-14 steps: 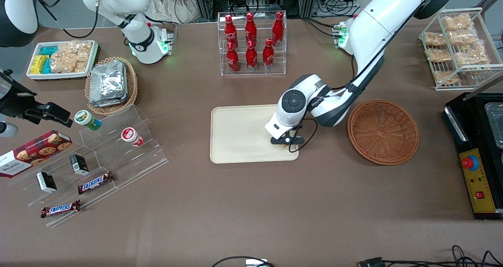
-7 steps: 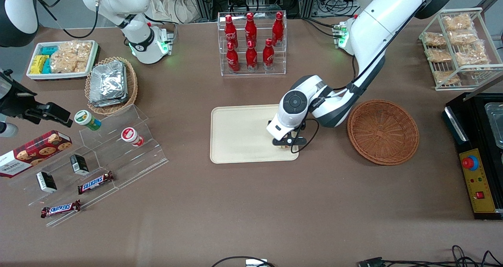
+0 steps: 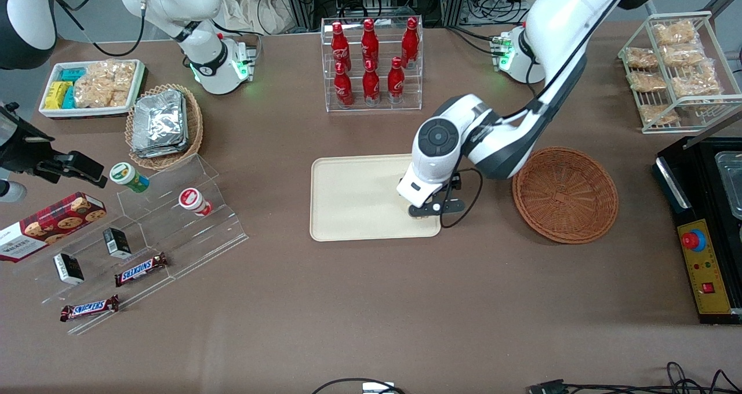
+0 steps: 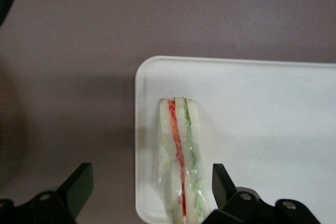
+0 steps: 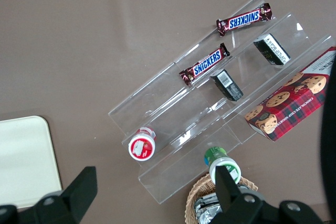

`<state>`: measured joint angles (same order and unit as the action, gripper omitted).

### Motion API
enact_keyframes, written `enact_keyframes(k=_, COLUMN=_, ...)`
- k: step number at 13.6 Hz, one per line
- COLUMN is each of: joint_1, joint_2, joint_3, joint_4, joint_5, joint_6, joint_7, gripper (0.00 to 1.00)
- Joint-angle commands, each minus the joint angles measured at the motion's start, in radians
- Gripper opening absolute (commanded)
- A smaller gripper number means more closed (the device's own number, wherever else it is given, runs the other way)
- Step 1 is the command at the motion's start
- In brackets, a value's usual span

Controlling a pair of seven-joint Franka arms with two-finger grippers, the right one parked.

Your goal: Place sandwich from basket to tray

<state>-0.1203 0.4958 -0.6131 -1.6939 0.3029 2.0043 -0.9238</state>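
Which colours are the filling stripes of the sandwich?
Red and green, between pale bread; the sandwich shows best in the left wrist view.

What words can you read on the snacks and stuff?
"SNICKERS": on the two chocolate bars.
"WALKERS": on the red cookie box.
Red bottles: script logo too small to read.
Sandwich: no label; it lies on the tray, below the open end effector.

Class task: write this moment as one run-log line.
sandwich: on tray, near corner | gripper: open, above sandwich | basket: empty
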Motion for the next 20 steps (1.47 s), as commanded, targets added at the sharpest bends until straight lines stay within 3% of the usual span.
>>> enact_keyframes(k=1, joint_1=0.011, joint_2=-0.158, joint_3=0.012, joint_4=0.013, joint_5=-0.085, joint_6=-0.114, joint_7=0.026, gripper=1.0)
enact_keyframes(k=3, joint_1=0.011, joint_2=-0.274, joint_3=0.084, joint_4=0.01, joint_5=-0.106, joint_6=-0.227, joint_7=0.135, gripper=1.0)
enact_keyframes(k=5, joint_1=0.002, joint_2=-0.388, joint_3=0.2, joint_4=-0.01, joint_5=-0.175, joint_6=-0.306, joint_7=0.213, gripper=1.0)
enact_keyframes(k=9, joint_1=0.002, joint_2=-0.587, joint_3=0.405, joint_4=-0.139, joint_5=-0.261, joint_6=-0.308, joint_7=0.368, gripper=1.0)
enact_keyframes(k=12, joint_1=0.001, joint_2=-0.66, joint_3=0.554, joint_4=-0.204, joint_5=-0.275, joint_6=-0.308, joint_7=0.531, gripper=1.0)
enact_keyframes(k=14, joint_1=0.002, joint_2=-0.672, joint_3=0.636, joint_4=-0.204, joint_5=-0.278, joint_6=-0.315, joint_7=0.549, gripper=1.0)
enact_keyframes(k=20, joint_1=0.001, joint_2=-0.652, joint_3=0.664, joint_4=-0.144, joint_5=-0.278, joint_6=-0.357, joint_7=0.634, gripper=1.0)
